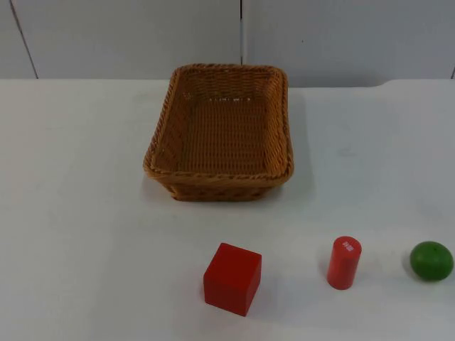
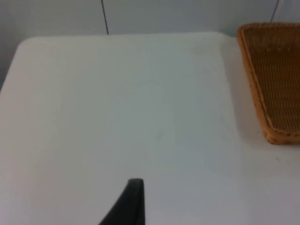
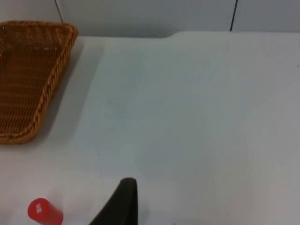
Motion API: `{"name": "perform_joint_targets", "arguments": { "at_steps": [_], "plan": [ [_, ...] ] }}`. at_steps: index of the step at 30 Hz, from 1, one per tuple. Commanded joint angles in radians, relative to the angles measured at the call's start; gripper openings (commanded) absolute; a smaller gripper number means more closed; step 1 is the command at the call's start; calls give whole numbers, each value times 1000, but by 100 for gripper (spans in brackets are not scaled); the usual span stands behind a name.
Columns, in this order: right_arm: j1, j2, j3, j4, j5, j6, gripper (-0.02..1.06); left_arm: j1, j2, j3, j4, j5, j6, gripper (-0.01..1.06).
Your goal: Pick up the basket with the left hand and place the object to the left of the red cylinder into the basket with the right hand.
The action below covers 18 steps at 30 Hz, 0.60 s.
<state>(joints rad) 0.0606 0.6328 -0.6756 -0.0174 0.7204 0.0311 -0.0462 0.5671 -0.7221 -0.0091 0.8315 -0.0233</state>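
- So the wicker basket (image 1: pixel 219 135) is sitting flat on the white table (image 1: pixel 71 213), back near the grey partition wall (image 1: pixel 128 35), nothing inside it and nobody holding it yet.
- Front row, viewed from the top camera: red cube (image 1: pixel 232 278), then the red cylinder (image 1: pixel 344 262) standing upright, then a green ball (image 1: pixel 431 260) furthest toward the right arm's side. All three well apart from each other and clear of the basket.
- The thing left of the cylinder is the cube, so that's what should go in the basket.
- Left gripper (image 2: pixel 133 204): one black fingertip hangs over bare table, with the basket's rim (image 2: pixel 255 89) off to its inner side. Can't tell if the claw is wide or narrow, since the second finger isn't visible.
- Right gripper (image 3: pixel 123 201): same deal, can't tell its opening. The cylinder's top (image 3: pixel 42 211) sits just beside its fingertip, toward the middle of the table.
- Key relation for later: the cube lies past the cylinder from the right arm's side, so the right gripper probably has to reach over or around that upright cylinder without knocking it.
- Basket's long axis runs front to back, and the left arm looks closest to its left long rim, which seems the natural grab spot.
- Looks like nothing has started; lifting the basket is probably first.
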Motion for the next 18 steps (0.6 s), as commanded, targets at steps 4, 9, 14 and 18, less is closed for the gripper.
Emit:
{"name": "perform_joint_targets", "arguments": {
  "at_steps": [4,9,14,18],
  "plan": [
    [-2,124,-7,1,-39,-1,105,1,147,-12,-12,-25,-8,105],
    [-2,227,-7,1,-39,-1,105,1,285,-12,-12,-43,-8,105],
    [-2,288,-7,2,-31,-1,105,1,389,-12,-12,-63,-4,105],
    [-2,293,-7,2,-29,-1,105,1,440,-12,-12,-69,12,105]
  ]
}}
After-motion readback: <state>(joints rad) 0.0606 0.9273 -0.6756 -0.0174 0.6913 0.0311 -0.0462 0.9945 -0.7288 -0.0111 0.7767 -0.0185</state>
